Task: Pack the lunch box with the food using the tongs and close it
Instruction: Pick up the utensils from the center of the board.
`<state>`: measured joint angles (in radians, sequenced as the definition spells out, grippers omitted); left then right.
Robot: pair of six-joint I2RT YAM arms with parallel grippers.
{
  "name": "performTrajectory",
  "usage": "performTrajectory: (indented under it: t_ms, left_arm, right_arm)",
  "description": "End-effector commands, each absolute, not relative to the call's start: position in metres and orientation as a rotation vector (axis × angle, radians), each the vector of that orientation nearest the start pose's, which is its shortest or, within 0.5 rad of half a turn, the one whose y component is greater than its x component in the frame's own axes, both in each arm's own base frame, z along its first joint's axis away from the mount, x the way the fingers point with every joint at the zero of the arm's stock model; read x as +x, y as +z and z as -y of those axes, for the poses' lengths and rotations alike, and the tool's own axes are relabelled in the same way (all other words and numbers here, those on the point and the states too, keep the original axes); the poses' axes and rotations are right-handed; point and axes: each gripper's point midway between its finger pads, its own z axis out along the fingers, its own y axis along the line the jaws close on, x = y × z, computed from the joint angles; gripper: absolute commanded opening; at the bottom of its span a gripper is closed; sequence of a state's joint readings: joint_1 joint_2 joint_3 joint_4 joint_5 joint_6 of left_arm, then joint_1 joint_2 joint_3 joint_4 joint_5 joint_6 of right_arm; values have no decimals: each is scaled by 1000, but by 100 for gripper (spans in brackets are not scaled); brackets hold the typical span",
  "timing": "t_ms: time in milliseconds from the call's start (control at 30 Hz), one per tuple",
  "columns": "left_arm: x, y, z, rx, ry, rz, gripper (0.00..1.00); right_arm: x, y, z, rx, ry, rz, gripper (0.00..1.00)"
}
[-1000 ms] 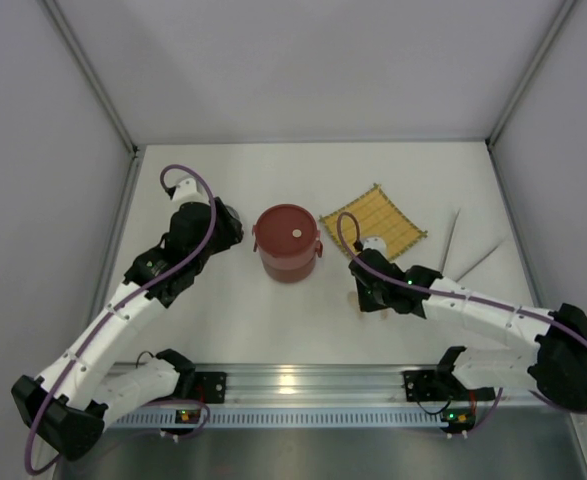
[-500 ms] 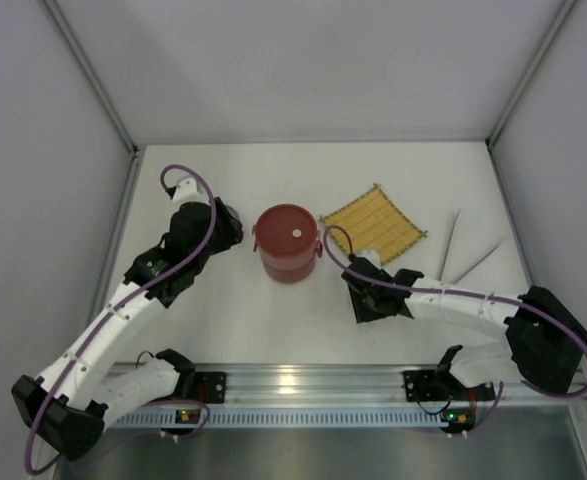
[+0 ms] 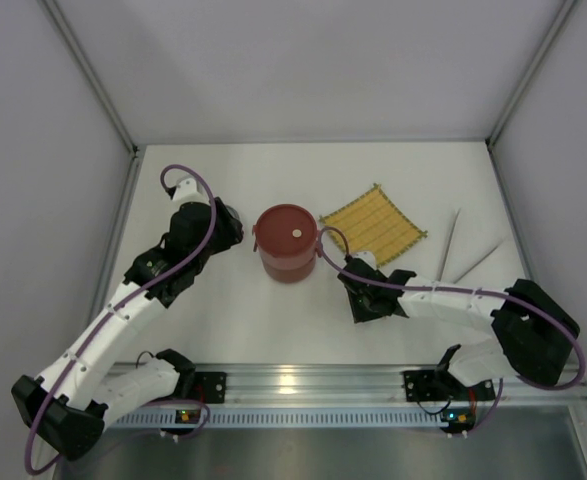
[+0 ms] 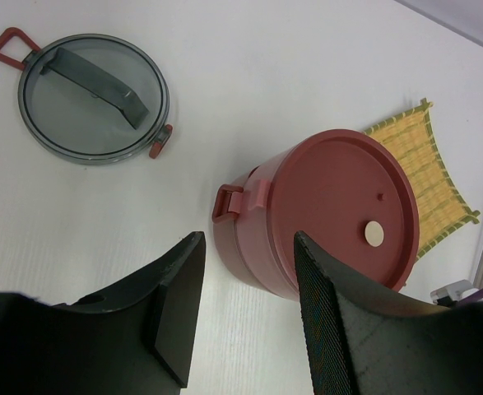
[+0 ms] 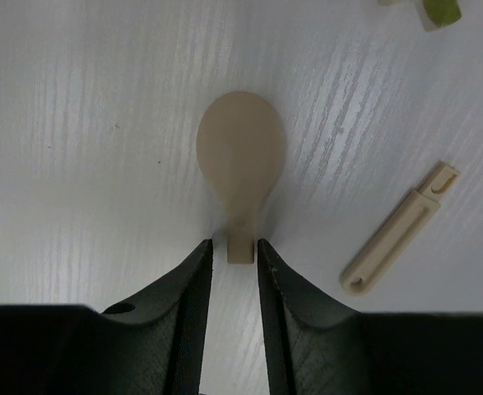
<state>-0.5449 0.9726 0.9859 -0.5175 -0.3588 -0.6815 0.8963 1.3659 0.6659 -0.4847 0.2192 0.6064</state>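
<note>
White counter [image 3: 223, 330], walled at left, right and far side. From the near left corner toward the far middle, the left arm [image 3: 123, 310]; bent in low from the near right, wrist pointing left, the right arm [image 3: 453, 300]. Near the middle, upright and closed under a flat maroon lid with a pale dot: the lunch box [image 3: 287, 243]. Just right of it and slightly farther, flat and turned like a diamond: a yellow woven mat [image 3: 373, 222]. Seen whole in the left wrist view only, flat on the counter and well apart from the lunch box: a round smoky-clear lid [image 4: 93, 103] with red tabs and a grey bar handle. Right of the mat, lying untouched: the tongs [image 3: 451, 242], V-shaped, joined end near, legs spreading toward the far side. Just left of the lunch box, the left end effector [image 4: 248, 247], fingers half open, gripping nothing. Near and right of the lunch box, low over the counter, the right end effector [image 5: 234, 251], fingers narrowly parted either side of the short stub of a beige spoon [image 5: 241, 152], with a thin strip of counter showing on each side, so not clamped. Beside the spoon, apart from it: a short beige stick [image 5: 397, 243]. At that view's top edge, cut off: a small pale and green piece [image 5: 432, 10], too little showing to name.
</note>
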Motion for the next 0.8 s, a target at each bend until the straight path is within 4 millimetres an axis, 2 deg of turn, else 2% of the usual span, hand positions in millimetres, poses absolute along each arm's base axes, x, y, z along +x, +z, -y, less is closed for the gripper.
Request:
performTrajectory:
  t_ms: [0, 367, 767]
  left_arm:
    - [292, 268, 134, -361, -425, -1976, 52]
    - [292, 270, 133, -360, -425, -1971, 52]
    - [293, 270, 135, -357, -429, -1973, 52]
  right_arm:
    - [172, 10, -199, -335, 175, -2668, 28]
    - [170, 11, -194, -331, 146, -2677, 16]
    - [175, 40, -189, -303, 145, -2626, 12]
